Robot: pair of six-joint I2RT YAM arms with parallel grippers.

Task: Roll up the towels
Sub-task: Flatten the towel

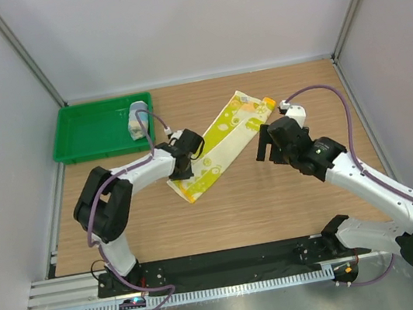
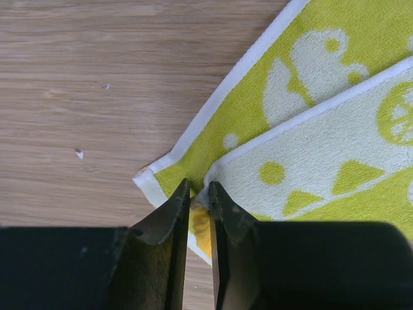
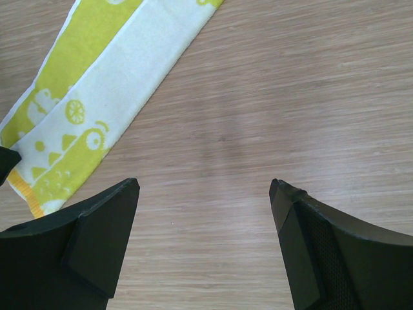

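Note:
The long yellow-green towel [image 1: 224, 140] lies flat and slantwise in the middle of the table, folded lengthwise, with an orange edge at each end. My left gripper [image 1: 182, 167] is at its near left end. In the left wrist view that gripper [image 2: 199, 187] is shut on the orange-edged corner of the towel [image 2: 310, 148], with fabric bunched between the jaws. My right gripper [image 1: 266, 148] hangs open just right of the towel's middle. In the right wrist view it [image 3: 205, 187] has only bare wood between its fingers, and the towel [image 3: 97, 103] lies to its left. The light blue towel [image 1: 138, 119] sits rolled in the tray.
A green plastic tray [image 1: 93, 133] stands at the back left, against the left wall. White walls close the table on three sides. Cables loop off both wrists above the table.

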